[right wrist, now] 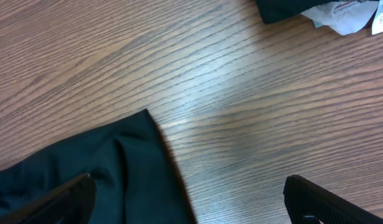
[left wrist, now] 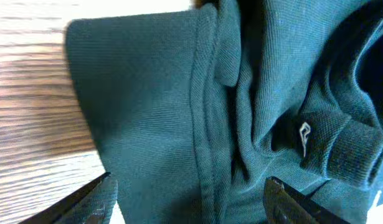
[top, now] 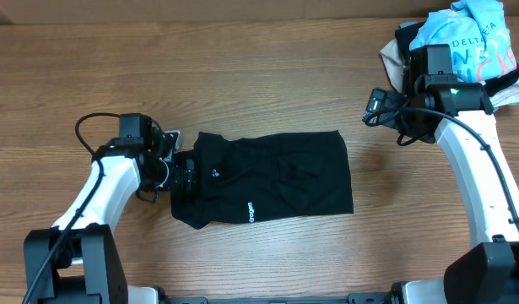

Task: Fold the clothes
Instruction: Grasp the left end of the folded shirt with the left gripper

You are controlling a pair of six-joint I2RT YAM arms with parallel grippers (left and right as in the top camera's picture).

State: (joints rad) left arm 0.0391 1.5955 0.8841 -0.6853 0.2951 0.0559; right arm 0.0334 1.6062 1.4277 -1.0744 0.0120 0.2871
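- Progress: the black polo (top: 276, 177) lies mid-tabletop (top: 242, 76) as a rough rectangle, no sleeves sticking out. I'd judge the first folds done, sides and sleeves turned in.
- Right end and both long edges look straight and flat. The left end is rumpled and tapers toward the near corner, so it's not tidy yet.
- Left to do, my guess: one more fold across the short way, left end over to the right end or the reverse, then flatten. Maybe halfway or a bit past.
- Axis: in the overhead view the long axis runs left-right across the tabletop, roughly parallel to its front edge and tilted only slightly. The bunched end points at my left arm, the flat end at my right arm.
- Left wrist view shows a ribbed band with a small white logo (left wrist: 304, 134) at that bunched end. Can't tell if it's collar or cuff.
- My left claw (top: 181, 169) sits at the polo's left end, fingers (left wrist: 94, 202) apart w/ thick cloth between them. Can't tell if they bite the fabric or just straddle it.
- My right claw (top: 377, 107) is spread wide and holds nothing. It hangs over bare wood near the polo's far right corner, not touching it.
- Far right corner of the tabletop holds a pile w/ a light-blue tee (top: 462, 34) and a beige garment (top: 392, 59), well apart from the polo and not my job.
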